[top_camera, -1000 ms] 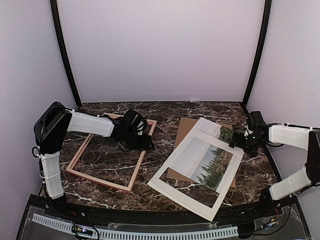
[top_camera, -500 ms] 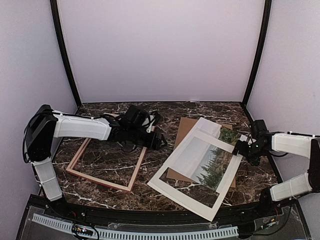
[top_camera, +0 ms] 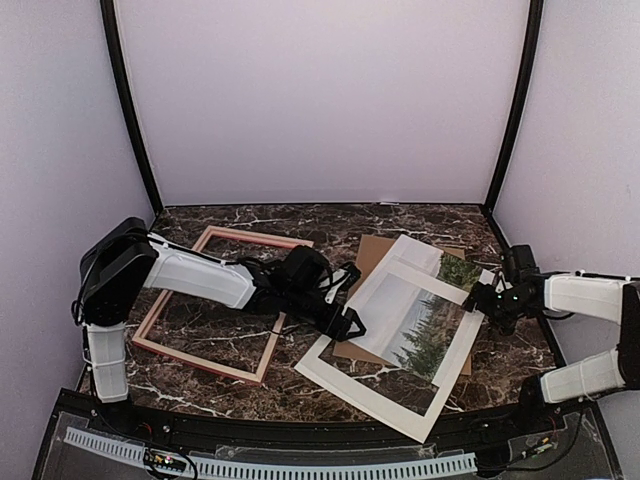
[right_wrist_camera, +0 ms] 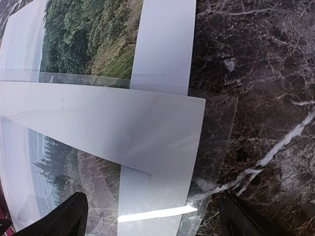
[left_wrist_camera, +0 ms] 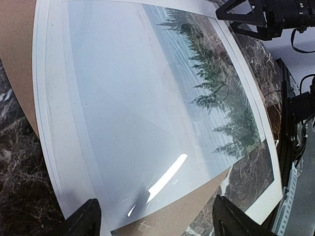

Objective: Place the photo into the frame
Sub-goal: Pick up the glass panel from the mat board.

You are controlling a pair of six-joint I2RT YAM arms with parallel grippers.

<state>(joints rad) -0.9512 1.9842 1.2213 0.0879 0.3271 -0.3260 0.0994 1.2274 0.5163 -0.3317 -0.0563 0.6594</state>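
The pink-red frame [top_camera: 195,358] lies flat at the left of the table, empty, the left arm reaching across its right side. The photo [top_camera: 430,335] of green trees lies right of centre in a skewed stack, under a white mat [top_camera: 370,395] and a glossy clear sheet [right_wrist_camera: 216,132], on brown cardboard [top_camera: 375,250]. My left gripper [top_camera: 352,322] hovers open at the stack's left edge; in its wrist view the photo [left_wrist_camera: 162,98] fills the frame above the open gripper [left_wrist_camera: 157,219]. My right gripper [top_camera: 480,298] is open at the stack's right corner, over the mat [right_wrist_camera: 123,128] and photo [right_wrist_camera: 83,34]; nothing sits between its fingers [right_wrist_camera: 69,216].
The dark marble table [top_camera: 400,220] is walled by pale panels on three sides. Black posts [top_camera: 130,110] stand at the back corners. The mat's near corner reaches close to the table's front edge.
The left arm has swung right, off the frame's top right corner, to the stack's left edge, its jaws spreading wider. The right gripper has dropped slightly toward the mat's right corner.
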